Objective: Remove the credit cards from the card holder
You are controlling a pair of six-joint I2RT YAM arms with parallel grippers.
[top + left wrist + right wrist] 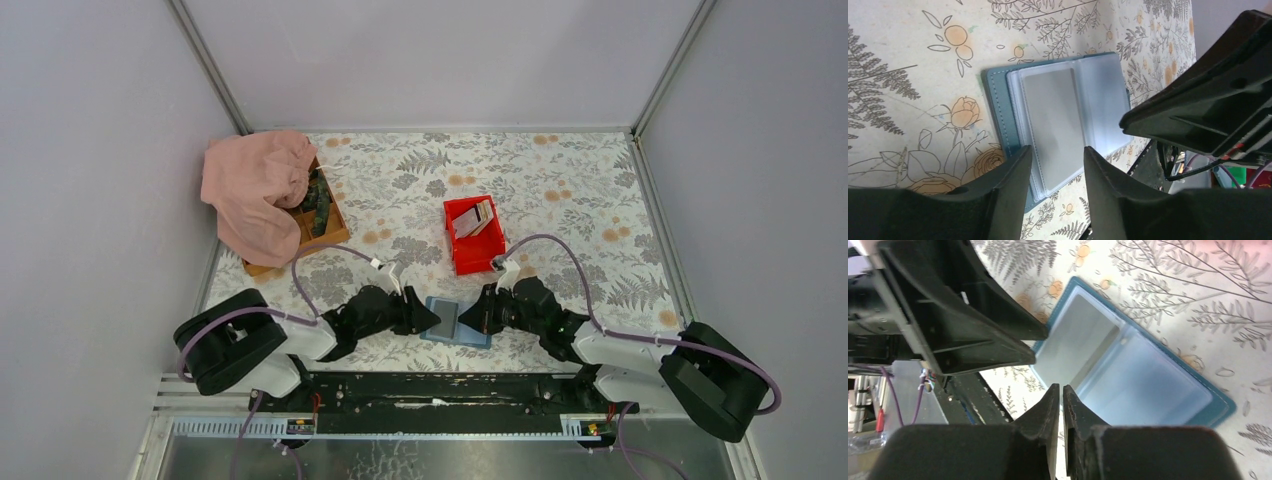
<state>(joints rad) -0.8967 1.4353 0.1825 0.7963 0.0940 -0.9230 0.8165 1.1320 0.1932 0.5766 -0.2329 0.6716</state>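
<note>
The right pincer (1062, 392) fills the foreground of its own camera. Its two black fingers are pressed almost together, with only a sliver between them; whether that sliver nips anything I cannot tell. Its tips sit at the near edge of the open blue wallet (1158, 385), which lies flat on the table between the two arms with its clear plastic pockets facing up. Opposite, the left pincer (1054, 162) is released, its fingers well apart and straddling the wallet's other edge, over a pale grey card (1053, 115) tucked in a pocket.

The step in hand looks like drawing this card out. Other cards (475, 218) already stand in the red bin (475, 257) just beyond the wallet. The next move probably calls for one arm to pin the wallet while the other catches the card's thin edge and slides it along the pocket.

The table wears a floral cloth (570, 190) of ferns and orange blooms. At the back left, a pink rag (255, 185) drapes over a wooden tray (330, 228). Plain pale walls (440, 60) close in three sides.
</note>
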